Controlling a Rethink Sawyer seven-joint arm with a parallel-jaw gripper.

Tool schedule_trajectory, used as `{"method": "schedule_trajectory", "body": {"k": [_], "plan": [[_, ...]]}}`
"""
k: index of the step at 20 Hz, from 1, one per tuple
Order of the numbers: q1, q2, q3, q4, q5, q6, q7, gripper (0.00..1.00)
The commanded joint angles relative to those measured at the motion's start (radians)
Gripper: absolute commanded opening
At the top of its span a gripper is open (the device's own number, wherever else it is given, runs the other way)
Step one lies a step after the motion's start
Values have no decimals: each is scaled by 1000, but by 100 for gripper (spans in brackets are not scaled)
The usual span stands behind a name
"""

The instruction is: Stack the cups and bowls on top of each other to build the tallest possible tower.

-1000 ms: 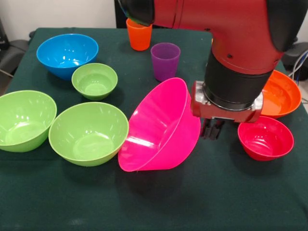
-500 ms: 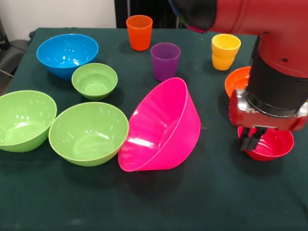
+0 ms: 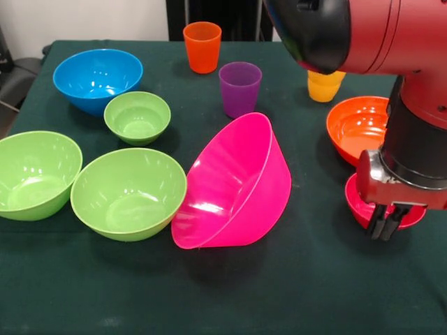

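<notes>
Nothing is stacked: bowls and cups stand apart on the bench (image 3: 70, 293). The pink bowl (image 3: 234, 185) lies tipped at the middle. The claw (image 3: 386, 225), fingers nearly together and empty, hangs over the red bowl (image 3: 357, 202) near the right edge.

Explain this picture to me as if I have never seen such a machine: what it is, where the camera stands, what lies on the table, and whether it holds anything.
The big red and black shape is a robot arm reaching down from the table's far side; the camera faces it across the table. At its end is a gripper, two dark fingers close together, holding nothing, low over the small red bowl. On the green cloth lie three lime green bowls, a blue bowl, an orange bowl, and a large pink bowl tipped on its side. Behind stand an orange cup, a purple cup and a yellow cup, partly hidden. Nothing is stacked yet.
</notes>
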Motion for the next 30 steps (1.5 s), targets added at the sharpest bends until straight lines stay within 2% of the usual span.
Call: {"method": "schedule_trajectory", "body": {"k": [1, 4, 17, 23, 24, 26, 28, 29, 30], "plan": [[-9, 69, 42, -63, -2, 34, 184, 0], [-10, 90, 39, -80, -2, 31, 200, 0], [27, 100, 6, -42, 9, -30, 327, 0], [12, 99, 12, -10, 7, -62, 271, 0], [4, 85, 12, 20, 7, -74, 250, 0], [-19, 22, 7, 149, 6, -133, 196, 0], [-57, -86, -2, 349, 2, -212, 116, 0], [-87, -162, -5, 480, -3, -259, 50, 0], [-111, -205, -8, 549, -10, -277, -1, 0]]}}
